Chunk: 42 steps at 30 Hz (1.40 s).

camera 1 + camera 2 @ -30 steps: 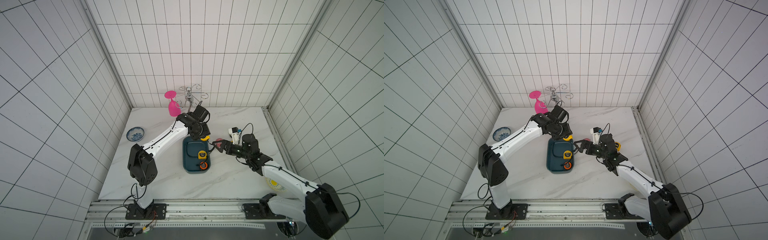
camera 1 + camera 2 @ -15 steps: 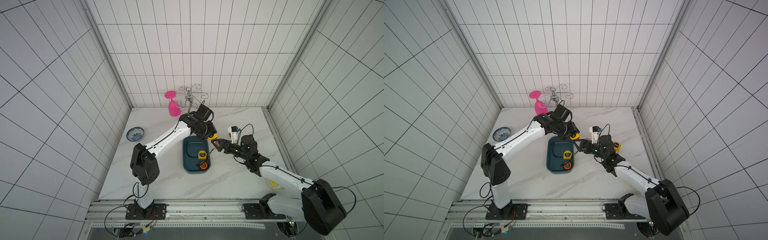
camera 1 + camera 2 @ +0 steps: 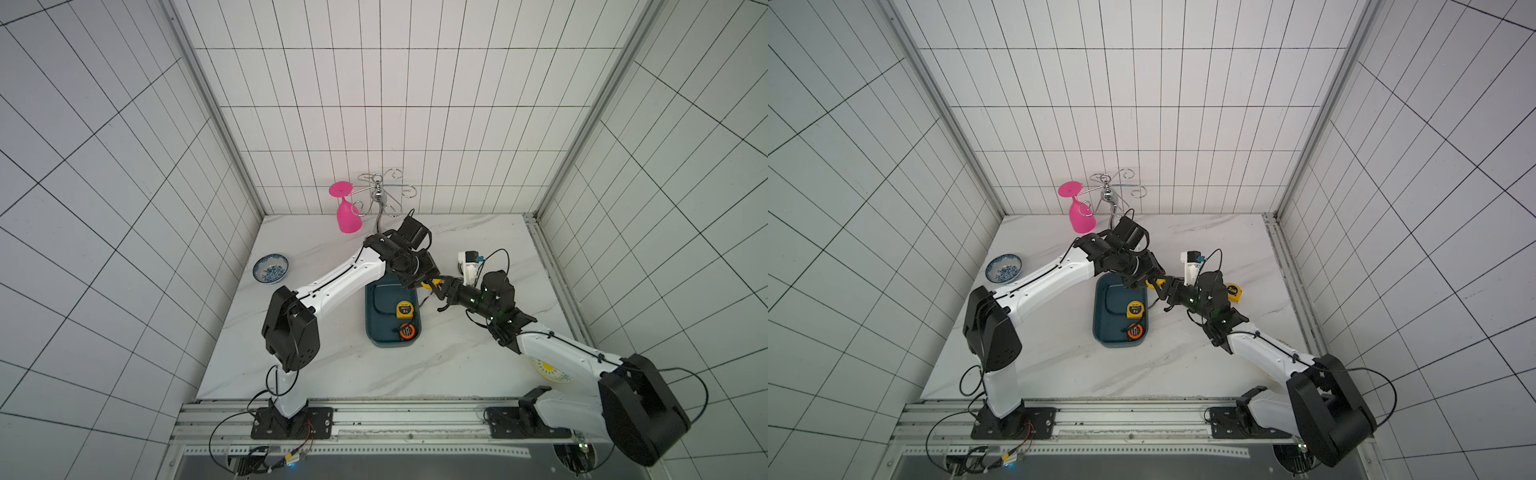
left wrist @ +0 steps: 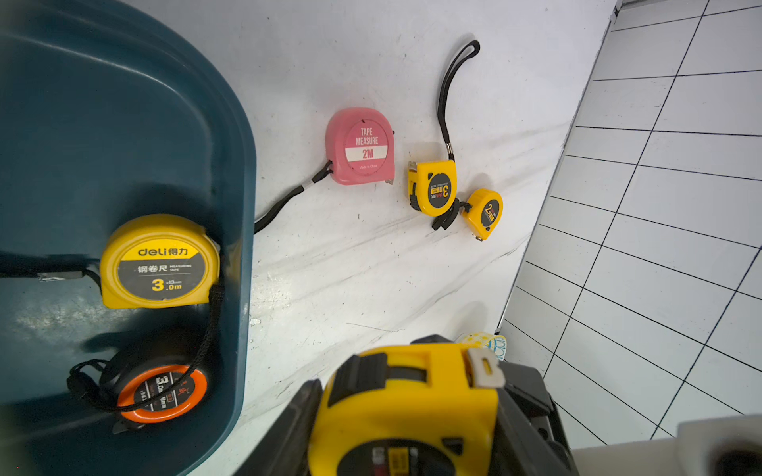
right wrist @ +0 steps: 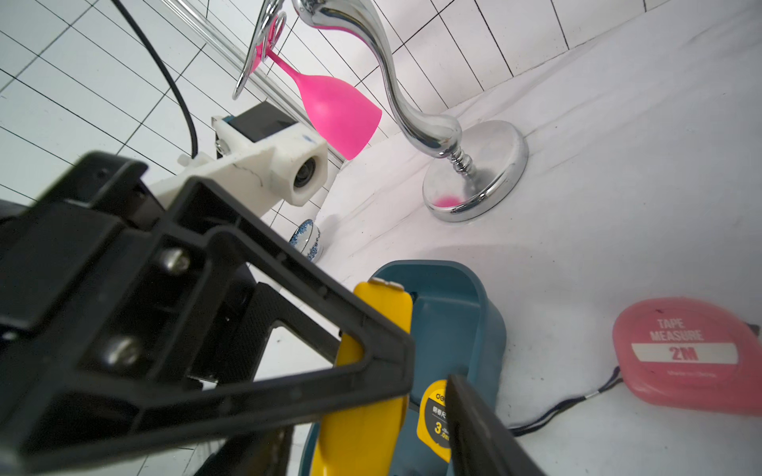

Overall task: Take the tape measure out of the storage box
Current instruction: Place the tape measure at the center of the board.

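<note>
1. At the far left we see a blue-patterned bowl (image 3: 271, 269) on the worktop (image 3: 332, 365), well apart from everything else.
2. The left arm stretches from its base to the far end of the storage box (image 3: 380, 328). Its left hand (image 3: 420, 279) is clamped on a yellow tape measure (image 4: 412, 404), held in the air just off the box's far right corner.
3. Inside the box, against its right wall, lie a yellow-and-grey tape measure (image 3: 405, 309) and, nearer the arm bases, a black-and-orange tape measure (image 3: 407, 331).
4. The right hand (image 3: 439, 298) points at the held tape measure, fingers either side of it. They are still closing and do not grip yet.
5. Right of the box, on the worktop, lie a pink tape measure (image 4: 361, 146), a long-strapped yellow one (image 4: 433, 187) and, just beside it, a smaller yellow one (image 4: 486, 212).
</note>
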### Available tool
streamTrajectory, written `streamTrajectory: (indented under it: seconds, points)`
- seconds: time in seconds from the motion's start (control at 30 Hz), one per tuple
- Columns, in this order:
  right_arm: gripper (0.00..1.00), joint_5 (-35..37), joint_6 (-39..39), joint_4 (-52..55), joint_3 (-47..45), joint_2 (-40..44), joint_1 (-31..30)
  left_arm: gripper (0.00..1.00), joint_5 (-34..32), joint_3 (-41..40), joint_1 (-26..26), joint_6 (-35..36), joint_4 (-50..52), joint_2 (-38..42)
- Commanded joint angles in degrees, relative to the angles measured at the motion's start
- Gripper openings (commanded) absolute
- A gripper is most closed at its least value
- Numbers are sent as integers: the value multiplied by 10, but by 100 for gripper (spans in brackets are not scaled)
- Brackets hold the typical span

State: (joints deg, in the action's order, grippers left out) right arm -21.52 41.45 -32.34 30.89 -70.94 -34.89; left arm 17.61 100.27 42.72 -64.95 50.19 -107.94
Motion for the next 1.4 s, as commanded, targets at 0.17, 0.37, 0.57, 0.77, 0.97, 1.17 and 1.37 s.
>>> streamTrajectory:
  seconds: [0.17, 0.37, 0.57, 0.77, 0.97, 1.17, 1.37]
  points:
    - [34, 2, 12, -28, -26, -5, -6, 0, 9, -1, 3, -5, -34, 28]
    - [24, 10, 19, -21, -33, 3, -4, 18, 6, 2, 3, 5, -35, 25]
    - [21, -6, 43, 33, -55, 41, 39, 81, -14, -3, -10, 35, -15, 30]
    - [20, -50, 49, 126, -91, 115, 125, 98, -30, -38, -30, 53, -9, 54]
    - [19, -70, 30, 251, -103, 173, 214, 97, -33, -80, -49, 65, -8, 75]
    - [19, -98, 41, 278, -120, 166, 294, 98, -35, -110, -60, 71, -8, 92]
    - [21, -111, 60, 247, -137, 125, 348, 98, -36, -120, -65, 74, -7, 98]
